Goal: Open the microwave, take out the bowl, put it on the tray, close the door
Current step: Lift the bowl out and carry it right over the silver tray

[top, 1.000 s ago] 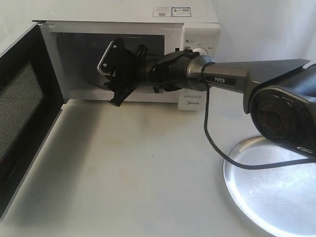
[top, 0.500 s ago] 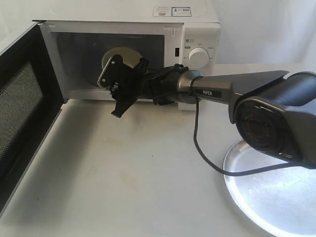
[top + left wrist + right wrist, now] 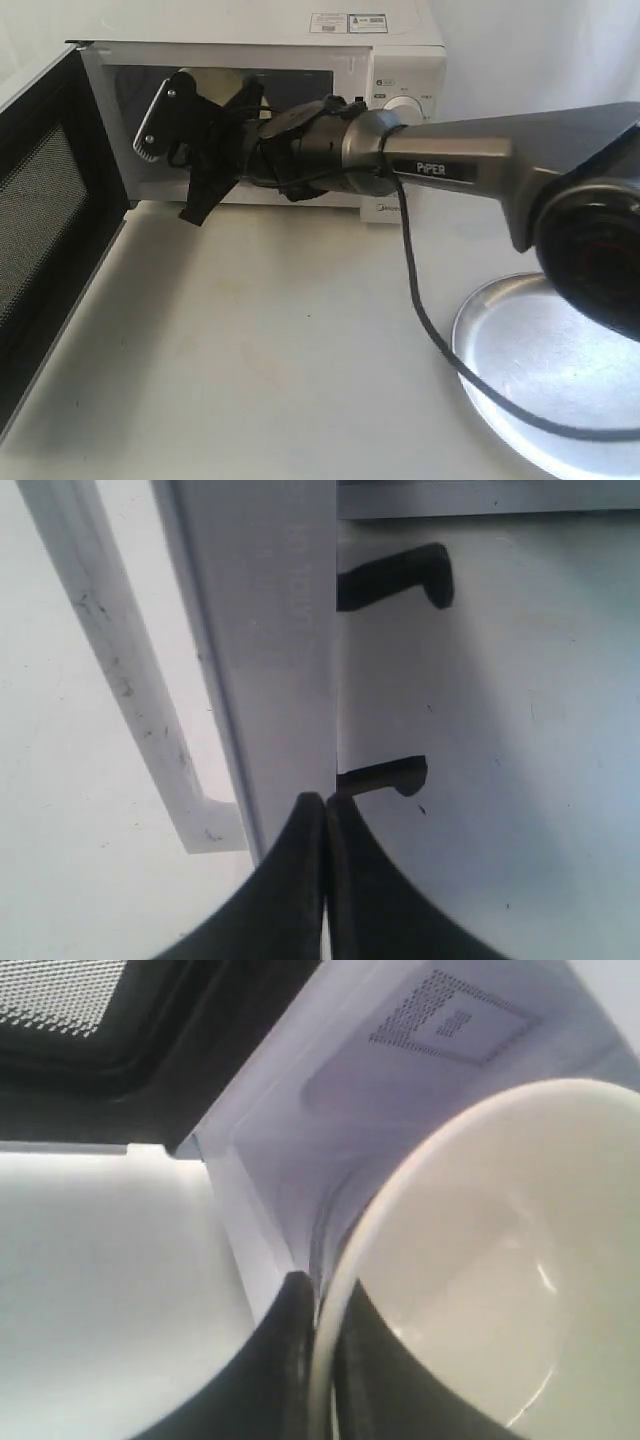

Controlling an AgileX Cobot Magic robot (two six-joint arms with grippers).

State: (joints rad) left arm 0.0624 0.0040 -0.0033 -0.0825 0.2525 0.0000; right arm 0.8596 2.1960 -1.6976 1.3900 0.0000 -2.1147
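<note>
The right arm [image 3: 440, 165] has swung since half a second ago. Its wrist sat lower and nearer the middle of the microwave [image 3: 400, 60] opening, with the bowl showing behind it. Now it is up and over toward the hinge side, and from the exterior view the bowl is partly hidden behind it. The arm's grey barrel now covers part of the dial [image 3: 405, 103].

In the right wrist view, the right gripper [image 3: 320, 1292] has its two dark fingers pinched on the rim of the bowl [image 3: 480, 1260], one finger inside and one outside. The pale inside of the bowl fills that view. Behind it are the cavity's white wall and the vent mesh [image 3: 450, 1020].

The door [image 3: 40, 220] is swung wide to the left, as before, with its black mesh face toward the table [image 3: 280, 340]. The tray [image 3: 540, 370] is where it was at lower right, well apart from the microwave, with only the arm's black cable [image 3: 425, 310] looping over it.

The left gripper [image 3: 325, 808] has its fingertips pressed together with nothing between them. It sits right at the door's edge, by the black latch hooks [image 3: 395, 575], with the white handle [image 3: 110, 670] beside it.
</note>
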